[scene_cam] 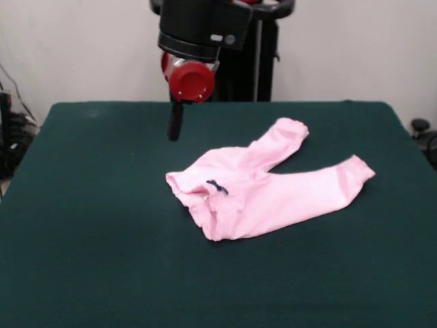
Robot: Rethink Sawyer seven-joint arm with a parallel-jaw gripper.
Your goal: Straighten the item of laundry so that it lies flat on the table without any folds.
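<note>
The pale pink baby pants (pixel 263 184) lie near the middle of the dark green table (pixel 82 225). The waistband with a tiny dark blue bow (pixel 217 186) is at the left and looks bunched and wrinkled. Two short cuffed legs spread to the right, one toward the far side (pixel 287 133), one toward the right edge (pixel 355 171). My gripper (pixel 175 123) hangs from the red and black arm above the table, behind and to the left of the waistband, apart from the cloth. Only one dark finger shape shows.
The robot's black pedestal (pixel 256 61) stands behind the table's far edge. Cables and dark gear (pixel 10 137) sit off the table's left side, and a small dark object (pixel 420 126) off the right side.
</note>
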